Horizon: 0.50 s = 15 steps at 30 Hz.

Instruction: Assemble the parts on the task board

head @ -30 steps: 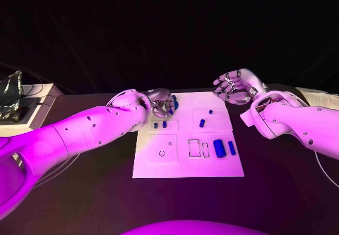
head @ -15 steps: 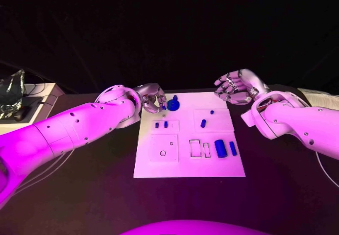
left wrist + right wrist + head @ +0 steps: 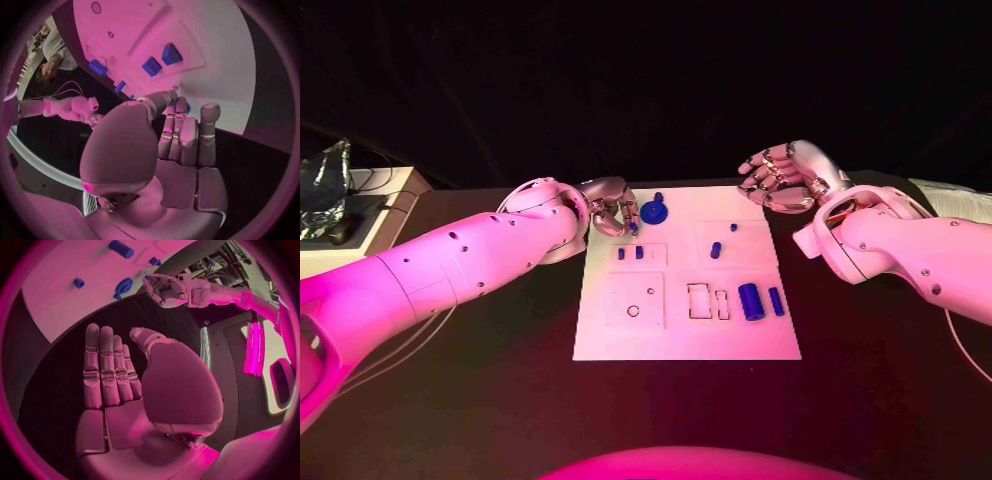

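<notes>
We're seeing blue parts lying on the white task board; left hand holding a small blue part, right hand hovering empty, fingers apart.

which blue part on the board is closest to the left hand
The round ring-shaped part at the board's far left corner, right beside the left hand's fingers; the other blue parts lie further down the task board.

No text readable (task board bare)

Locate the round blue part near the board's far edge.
In the head view, the round blue part lies at the task board's far left edge, beside the left robot hand.
</notes>
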{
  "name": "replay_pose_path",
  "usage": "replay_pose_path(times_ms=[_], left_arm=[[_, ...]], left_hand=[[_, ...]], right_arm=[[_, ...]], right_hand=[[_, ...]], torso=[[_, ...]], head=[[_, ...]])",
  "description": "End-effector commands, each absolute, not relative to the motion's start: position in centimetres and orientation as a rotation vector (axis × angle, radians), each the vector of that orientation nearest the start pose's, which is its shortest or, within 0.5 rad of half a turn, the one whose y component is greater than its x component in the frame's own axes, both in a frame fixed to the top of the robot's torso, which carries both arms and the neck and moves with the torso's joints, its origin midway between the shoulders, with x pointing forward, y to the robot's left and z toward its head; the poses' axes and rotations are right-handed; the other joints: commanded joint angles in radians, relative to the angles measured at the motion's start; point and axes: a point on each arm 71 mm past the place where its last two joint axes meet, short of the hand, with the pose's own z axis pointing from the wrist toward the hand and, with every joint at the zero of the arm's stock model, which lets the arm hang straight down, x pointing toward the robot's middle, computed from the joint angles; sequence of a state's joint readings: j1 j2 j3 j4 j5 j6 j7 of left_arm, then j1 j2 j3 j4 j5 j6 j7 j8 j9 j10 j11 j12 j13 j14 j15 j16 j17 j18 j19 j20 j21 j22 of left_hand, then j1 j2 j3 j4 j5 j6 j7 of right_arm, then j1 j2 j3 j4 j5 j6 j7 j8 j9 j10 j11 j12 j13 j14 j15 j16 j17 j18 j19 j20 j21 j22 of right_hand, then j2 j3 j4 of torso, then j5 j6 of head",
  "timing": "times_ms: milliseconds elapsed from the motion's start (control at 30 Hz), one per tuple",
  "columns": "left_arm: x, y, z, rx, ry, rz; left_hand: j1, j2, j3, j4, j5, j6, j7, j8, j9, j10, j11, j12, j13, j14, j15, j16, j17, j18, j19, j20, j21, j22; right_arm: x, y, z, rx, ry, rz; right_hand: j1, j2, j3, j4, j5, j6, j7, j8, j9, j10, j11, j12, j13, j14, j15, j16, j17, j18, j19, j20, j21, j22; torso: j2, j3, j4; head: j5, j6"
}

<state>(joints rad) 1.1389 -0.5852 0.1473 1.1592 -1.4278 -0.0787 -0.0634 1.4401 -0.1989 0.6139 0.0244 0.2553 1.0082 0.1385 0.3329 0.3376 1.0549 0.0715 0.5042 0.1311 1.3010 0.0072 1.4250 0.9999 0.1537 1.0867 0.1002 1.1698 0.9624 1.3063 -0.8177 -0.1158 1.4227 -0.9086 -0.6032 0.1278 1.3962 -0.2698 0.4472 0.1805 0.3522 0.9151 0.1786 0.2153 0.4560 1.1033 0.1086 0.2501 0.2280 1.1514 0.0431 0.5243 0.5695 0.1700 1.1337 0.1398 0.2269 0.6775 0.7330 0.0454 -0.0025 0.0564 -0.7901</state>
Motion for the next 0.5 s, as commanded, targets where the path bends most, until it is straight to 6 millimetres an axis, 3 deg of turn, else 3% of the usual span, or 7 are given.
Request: replay_pose_path(times_ms=[33,500], left_arm=[[55.29,17.17,-19.33,0.091,1.815,-0.636],[55.19,17.29,-19.68,0.106,1.851,-0.62]], left_hand=[[-0.009,-0.001,-0.002,-0.004,-0.002,0.004,0.0,-0.003,0.014,0.008,0.002,-0.008,-0.001,0.004,0.0,0.005,0.001,-0.004,0.0,0.005,0.0,0.0],[-0.007,0.0,-0.002,-0.005,-0.002,0.006,0.0,-0.004,0.015,0.011,0.002,-0.012,0.0,0.005,0.0,0.005,0.003,-0.005,0.003,0.006,0.003,0.004]], right_arm=[[51.56,-22.65,-14.74,0.287,1.406,0.889],[51.57,-22.67,-14.75,0.287,1.407,0.889]], right_hand=[[-0.006,0.003,0.001,-0.005,0.003,0.001,0.005,-0.005,-0.002,0.001,0.004,-0.006,-0.003,-0.01,0.001,-0.008,-0.002,0.01,-0.005,0.003,-0.007,-0.005],[-0.007,0.004,0.001,-0.006,0.003,0.002,0.005,-0.005,-0.002,0.003,0.005,-0.007,-0.008,-0.012,0.002,-0.017,-0.005,0.01,-0.006,0.004,-0.014,-0.013]], torso=[[0.001,0.0007,0.0011],[0.0,0.0005,0.0008]], head=[[0.0,-0.003],[0.001,-0.009]])
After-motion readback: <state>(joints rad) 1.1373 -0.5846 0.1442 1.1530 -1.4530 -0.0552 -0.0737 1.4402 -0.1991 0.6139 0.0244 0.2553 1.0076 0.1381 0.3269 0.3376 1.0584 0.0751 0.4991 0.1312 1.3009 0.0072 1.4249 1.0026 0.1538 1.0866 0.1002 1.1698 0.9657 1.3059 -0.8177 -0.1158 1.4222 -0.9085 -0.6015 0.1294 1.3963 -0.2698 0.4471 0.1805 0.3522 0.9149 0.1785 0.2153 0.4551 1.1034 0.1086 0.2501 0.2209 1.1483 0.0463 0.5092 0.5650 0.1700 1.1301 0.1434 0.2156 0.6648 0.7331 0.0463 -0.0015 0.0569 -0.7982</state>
